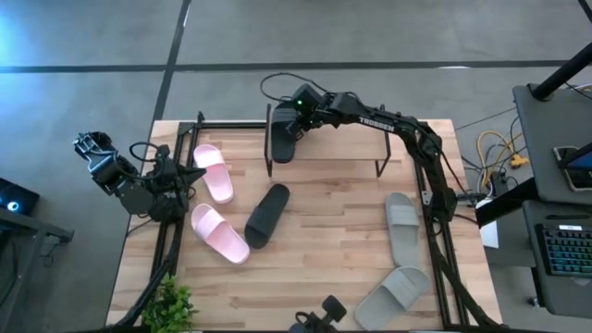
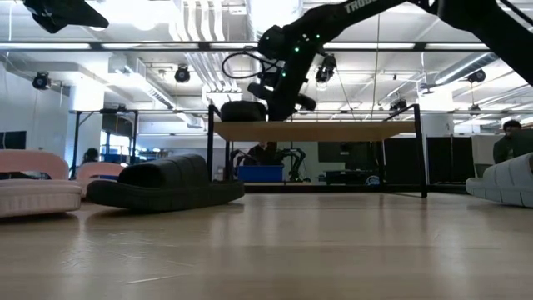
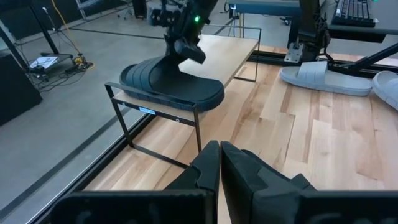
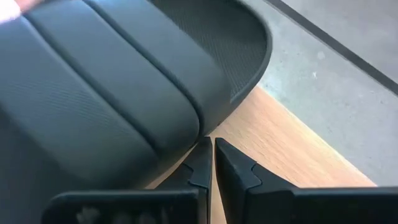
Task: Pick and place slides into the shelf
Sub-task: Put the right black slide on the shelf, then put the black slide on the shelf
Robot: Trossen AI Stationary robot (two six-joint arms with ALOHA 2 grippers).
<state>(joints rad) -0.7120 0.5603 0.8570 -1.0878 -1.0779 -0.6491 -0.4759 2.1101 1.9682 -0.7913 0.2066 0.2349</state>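
The shelf (image 1: pixel 342 143) stands at the table's far side. One black slide (image 3: pixel 171 84) lies sole down on the left end of its wooden top, its end reaching over the board's edge. My right gripper (image 4: pixel 209 146) is shut, with its tips at this slide's side, slanting down from above. A second black slide (image 1: pixel 267 215) lies on the table, with two pink slides (image 1: pixel 214 172) (image 1: pixel 219 232) to its left and two grey slides (image 1: pixel 401 227) (image 1: pixel 393 294) at the right. My left gripper (image 3: pixel 220 149) waits shut at the table's left edge. My right gripper's shut fingertips (image 4: pixel 200 152) stand right at the black slide's side edge (image 4: pixel 186 140), beside its wide strap, coming down at a slant over the shelf's top board. Whether they touch the slide I cannot tell. The slide rests flat on the board.
The shelf's top board (image 3: pixel 230 53) is bare to the right of the black slide. A small green plant (image 1: pixel 171 305) stands at the table's near left corner. Cables and a keyboard (image 1: pixel 564 250) lie off the table to the right.
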